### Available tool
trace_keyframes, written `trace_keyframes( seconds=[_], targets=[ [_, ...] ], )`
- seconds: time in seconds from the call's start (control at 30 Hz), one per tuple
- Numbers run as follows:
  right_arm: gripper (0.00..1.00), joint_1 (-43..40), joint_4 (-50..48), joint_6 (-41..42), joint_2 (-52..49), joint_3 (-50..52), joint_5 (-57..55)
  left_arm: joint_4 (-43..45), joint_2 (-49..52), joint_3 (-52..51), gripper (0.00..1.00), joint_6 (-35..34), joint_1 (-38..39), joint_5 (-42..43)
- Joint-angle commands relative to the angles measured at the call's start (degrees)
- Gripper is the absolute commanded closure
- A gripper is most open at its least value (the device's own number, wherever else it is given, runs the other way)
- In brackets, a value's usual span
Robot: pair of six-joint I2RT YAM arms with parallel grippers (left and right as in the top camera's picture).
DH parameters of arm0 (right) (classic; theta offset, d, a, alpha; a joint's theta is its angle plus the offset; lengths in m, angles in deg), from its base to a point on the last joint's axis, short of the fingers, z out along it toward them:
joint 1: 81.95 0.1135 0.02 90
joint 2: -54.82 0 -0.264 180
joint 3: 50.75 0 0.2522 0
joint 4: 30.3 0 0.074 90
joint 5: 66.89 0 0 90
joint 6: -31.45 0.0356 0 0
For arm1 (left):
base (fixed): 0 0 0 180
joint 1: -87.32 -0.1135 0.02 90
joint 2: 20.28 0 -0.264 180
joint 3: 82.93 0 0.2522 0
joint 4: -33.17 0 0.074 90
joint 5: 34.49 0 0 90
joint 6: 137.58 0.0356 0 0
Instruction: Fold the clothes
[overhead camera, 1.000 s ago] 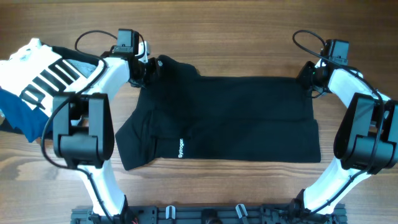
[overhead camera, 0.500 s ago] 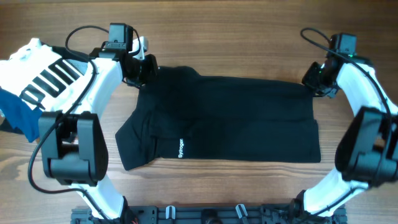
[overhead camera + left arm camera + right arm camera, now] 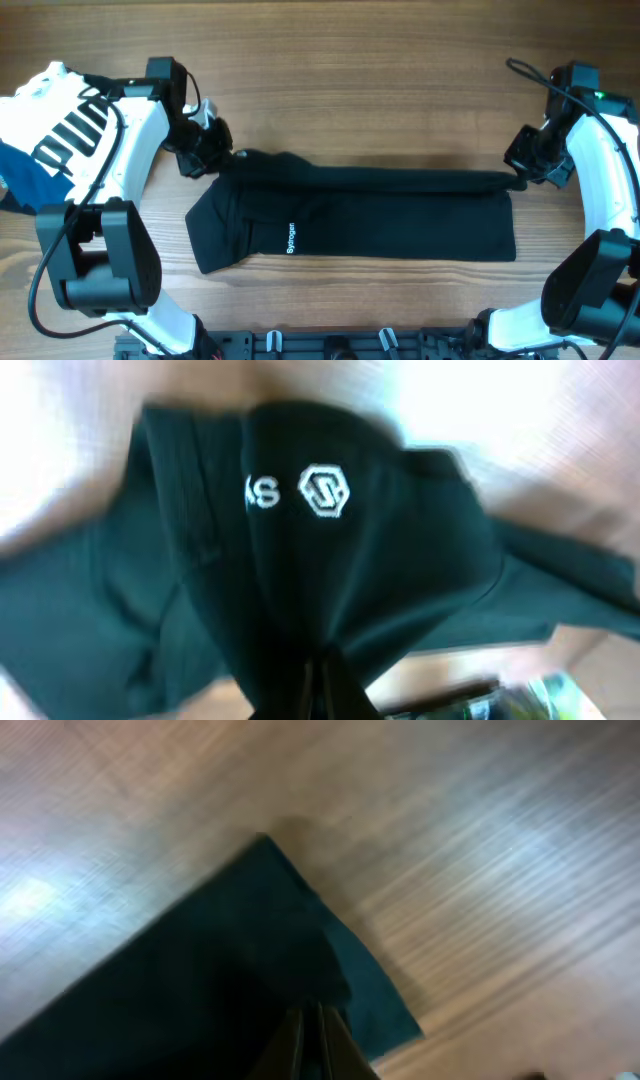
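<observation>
- One fold looks about half made: the black T-shirt [image 3: 380, 225] lies as a long band across the table [image 3: 350, 70], its near edge flat toward the robot's base.
- Along the shirt's far edge, the left gripper [image 3: 212, 158] is clamped tight on the left end, where the logo [image 3: 325, 490] shows. The right gripper [image 3: 522, 176] is pinched shut on the opposite corner.
- Left to do, I judge: lay that edge down, let go, then fold crosswise.
- Farther left, the striped white garment [image 3: 60, 110] lies aside.
</observation>
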Motion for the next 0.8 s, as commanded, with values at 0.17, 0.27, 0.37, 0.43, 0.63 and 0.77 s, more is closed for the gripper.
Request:
trace_keyframes(
  seconds=[0.17,0.27,0.37,0.43,0.63,0.77],
  targets=[
    [0.95,-0.28,6.51,-1.66,0.52,0.11,-4.22,-12.22,-1.31,-0.35,0.96,4.39,0.17,-2.54],
    [0.95,-0.28,8.44,-1.66,0.52,0.11,-4.24,-13.88,-1.31,-0.46,0.96,4.37,0.22,-6.73],
    [0.94,-0.28,9.64,-1.66,0.52,0.13,-4.22,-14.05,-1.31,-3.28,0.96,4.2,0.35,-7.23],
    [0.94,-0.28,10.8,-1.64,0.52,0.33,-4.24,-14.03,-1.31,-5.92,0.96,4.2,0.57,-7.26],
    [0.91,-0.31,11.08,-1.42,0.52,4.87,-5.11,-13.64,-1.29,-11.82,0.96,4.17,0.59,-7.23],
    [0.58,-0.31,10.71,3.06,0.52,7.23,-8.76,-14.6,-1.31,-12.74,0.88,4.13,0.59,-7.06]
  ],
)
